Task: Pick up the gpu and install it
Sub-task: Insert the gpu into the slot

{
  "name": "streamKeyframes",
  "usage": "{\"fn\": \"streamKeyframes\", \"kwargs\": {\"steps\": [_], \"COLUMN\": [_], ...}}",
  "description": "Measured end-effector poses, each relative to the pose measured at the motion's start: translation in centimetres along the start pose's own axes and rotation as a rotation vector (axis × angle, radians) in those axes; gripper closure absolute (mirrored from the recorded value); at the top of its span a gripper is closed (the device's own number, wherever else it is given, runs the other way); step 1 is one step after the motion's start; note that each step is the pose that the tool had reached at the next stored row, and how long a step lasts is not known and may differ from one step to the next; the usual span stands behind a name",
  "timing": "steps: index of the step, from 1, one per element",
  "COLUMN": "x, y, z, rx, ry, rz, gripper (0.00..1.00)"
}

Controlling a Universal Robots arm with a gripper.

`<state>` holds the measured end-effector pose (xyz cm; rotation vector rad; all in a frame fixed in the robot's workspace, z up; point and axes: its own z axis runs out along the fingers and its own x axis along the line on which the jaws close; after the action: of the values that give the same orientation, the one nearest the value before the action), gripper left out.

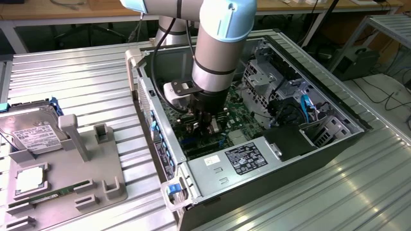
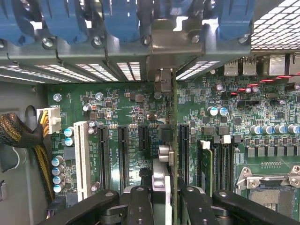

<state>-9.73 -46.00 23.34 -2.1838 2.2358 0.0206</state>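
Note:
The gpu shows edge-on in the wrist view as a thin green board standing upright over the motherboard. It runs along a black expansion slot. Its silver end bracket reaches the case's rear slot openings. My gripper is shut on the gpu, one black finger on each face. Whether the card's edge sits in the slot I cannot tell. In the exterior view the arm reaches straight down into the open computer case, with the gripper low over the board.
Blue slot clips line the case's rear wall. Beside the card lie more black slots, a white slot, a cable bundle and the CPU socket. A power supply sits close by. A hard drive and a memory stick rest on a grey holder.

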Motion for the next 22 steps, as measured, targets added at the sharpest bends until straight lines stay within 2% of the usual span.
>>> {"fn": "streamKeyframes", "kwargs": {"steps": [4, 8, 15, 22], "x": [0.0, 0.03, 0.1, -0.2], "y": [0.0, 0.0, 0.0, 0.0], "z": [0.0, 0.0, 0.05, 0.08], "rx": [-0.0016, -0.003, -0.0065, -0.0065], "ry": [0.0007, 0.0039, 0.0047, 0.0062], "rz": [0.0, 0.0, -0.015, -0.018], "gripper": [0.71, 0.71, 0.71, 0.71]}}
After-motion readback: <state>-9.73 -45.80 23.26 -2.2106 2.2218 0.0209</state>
